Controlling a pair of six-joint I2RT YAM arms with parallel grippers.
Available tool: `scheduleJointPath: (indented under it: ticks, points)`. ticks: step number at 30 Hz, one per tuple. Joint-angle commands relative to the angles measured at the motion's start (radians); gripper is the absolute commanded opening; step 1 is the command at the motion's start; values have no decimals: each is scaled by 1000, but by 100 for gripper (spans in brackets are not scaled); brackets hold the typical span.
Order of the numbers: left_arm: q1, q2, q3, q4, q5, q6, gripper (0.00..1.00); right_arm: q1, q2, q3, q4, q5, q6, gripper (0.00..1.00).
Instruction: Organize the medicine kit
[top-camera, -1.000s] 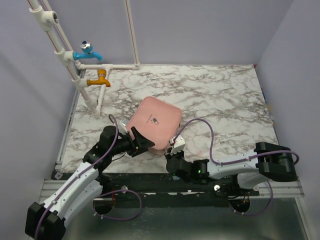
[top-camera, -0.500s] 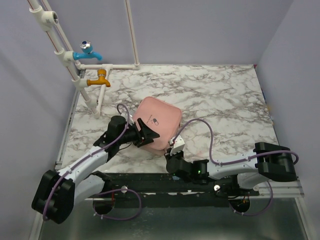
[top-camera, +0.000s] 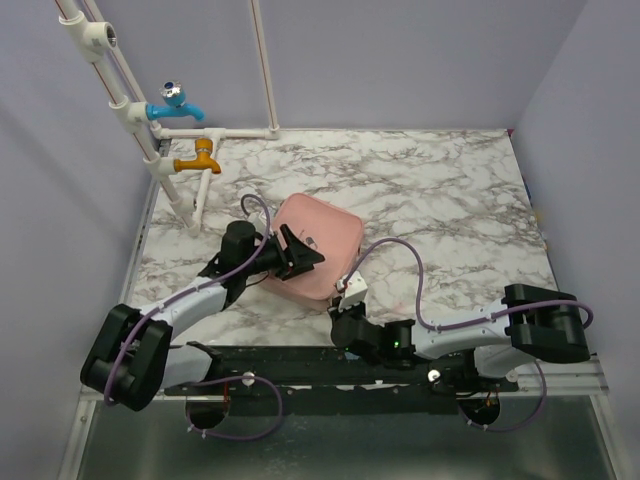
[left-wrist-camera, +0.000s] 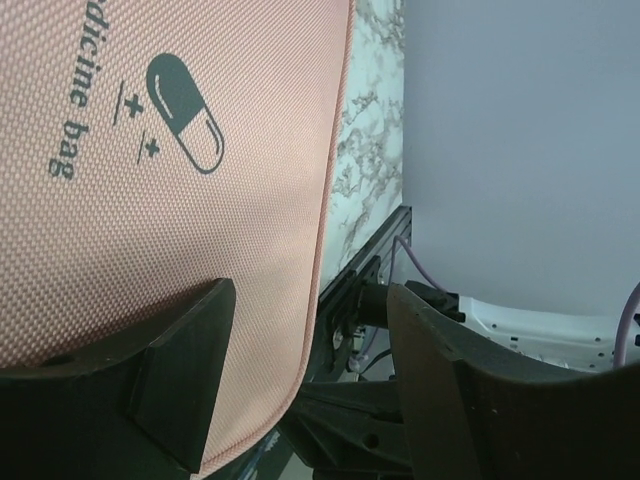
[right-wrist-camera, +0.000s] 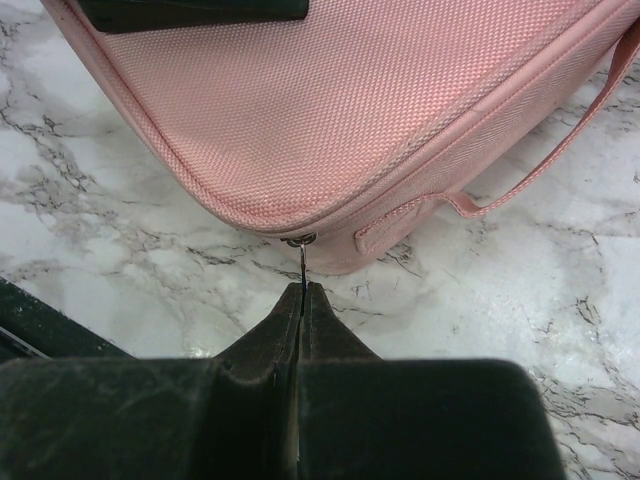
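Left pincer (top-camera: 306, 259), jaws apart, has slid farther over the medicine kit (top-camera: 332, 234); right pincer (right-wrist-camera: 301, 294) pinches its zipper pull (right-wrist-camera: 302, 262).

We observe 2 arms. The left arm extends forward, its elbow sharply bent, and the left gripper (top-camera: 300, 256) has its 2 fingers (left-wrist-camera: 170, 375) spread apart. The right arm folds inward along the near edge with its elbow bent. The right gripper (right-wrist-camera: 302, 298) is pinched closed on a thin zipper pull (right-wrist-camera: 301, 255).
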Motion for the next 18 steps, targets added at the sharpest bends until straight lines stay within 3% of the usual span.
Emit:
scheduleJointPath:
  ticks: [1,11,18]
  points:
    - [6,33,-48,116,28,-8,64,6,6,13,6,16,-10,1]
    - [6,33,-238,257,2,-15,61,-15,50,49,-67,110,12,1]
    - [6,17,-293,280,5,-1,59,-80,-22,23,-62,129,-35,1]
